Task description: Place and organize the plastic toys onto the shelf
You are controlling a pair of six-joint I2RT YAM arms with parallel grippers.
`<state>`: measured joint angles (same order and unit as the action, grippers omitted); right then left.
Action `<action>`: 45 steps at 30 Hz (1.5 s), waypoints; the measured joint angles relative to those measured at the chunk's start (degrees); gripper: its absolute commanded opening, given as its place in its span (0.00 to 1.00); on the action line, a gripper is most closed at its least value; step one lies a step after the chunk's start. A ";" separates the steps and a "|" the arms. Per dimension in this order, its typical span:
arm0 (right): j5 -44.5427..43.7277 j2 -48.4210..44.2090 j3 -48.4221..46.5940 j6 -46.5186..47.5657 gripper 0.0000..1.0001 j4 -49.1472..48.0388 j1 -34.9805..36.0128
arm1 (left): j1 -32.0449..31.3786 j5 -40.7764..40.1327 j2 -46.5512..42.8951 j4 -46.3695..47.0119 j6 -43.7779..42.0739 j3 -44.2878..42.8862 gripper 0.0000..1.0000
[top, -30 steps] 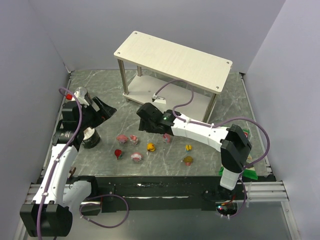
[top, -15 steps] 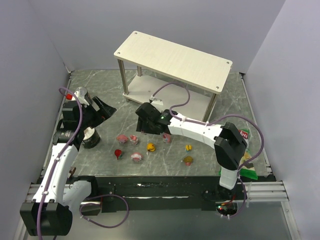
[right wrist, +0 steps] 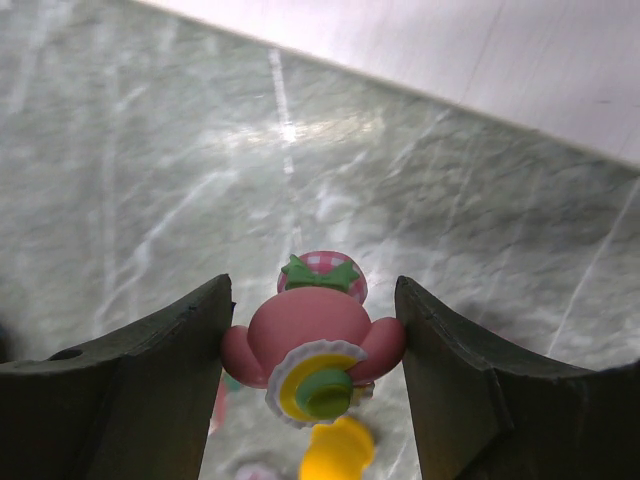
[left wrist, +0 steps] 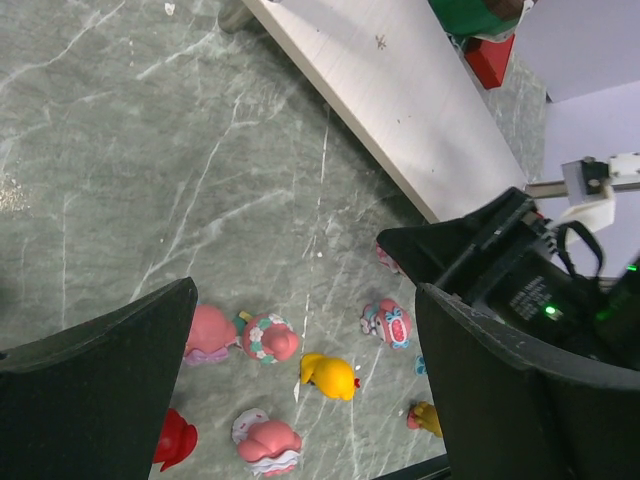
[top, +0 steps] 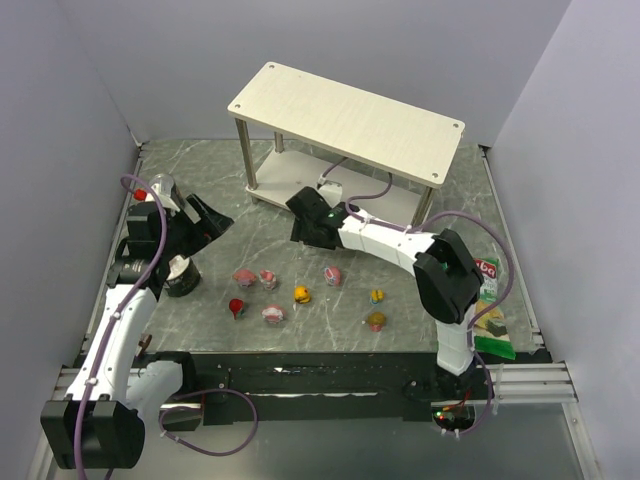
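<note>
Checker: Since one second ago, what do we log as moved?

Operator: We log the right gripper [top: 300, 228] as shifted away from the toy cluster, toward the lower board of the two-tier pale wood shelf with silver metal posts [top: 350, 120]. One small pink-and-white plastic figurine [top: 333, 273], partly covered by the arm before, now lies in plain view on the grey-green marbled table [top: 200, 165].

Checker: State of the right gripper?

Operator: We see its two dark fingers [right wrist: 150, 390] pinching a round pink plastic figurine with a green bow [right wrist: 312, 345] from both sides. It hangs above the table, just in front of the lower board's edge.

Checker: Left gripper?

Operator: We find the left gripper [top: 208, 218] spread wide with nothing between its fingers, at the left of the table, in the same place as before.

Checker: Remaining toys?

Operator: We count eight on the table in front of the shelf, among them a red plastic figurine [top: 236, 306], an orange-yellow plastic figurine [top: 301, 294], a yellow-and-blue plastic figurine [top: 376, 295] and a brown-and-pink plastic figurine [top: 376, 321].
</note>
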<state>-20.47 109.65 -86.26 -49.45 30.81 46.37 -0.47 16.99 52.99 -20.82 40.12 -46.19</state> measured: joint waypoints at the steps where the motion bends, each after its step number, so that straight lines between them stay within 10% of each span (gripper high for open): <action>1: -0.72 0.59 0.00 0.39 0.01 0.15 -0.04 | 0.00 0.00 0.07 -0.02 0.00 0.02 0.96; 45: -15.58 -5.27 8.02 1.36 0.00 3.10 -11.19 | 0.00 0.04 2.80 1.42 0.04 0.24 0.96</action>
<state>-36.05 104.38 -78.24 -48.10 33.91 35.18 -0.47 17.04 55.79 -19.40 40.16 -45.95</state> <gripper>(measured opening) 0.698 0.966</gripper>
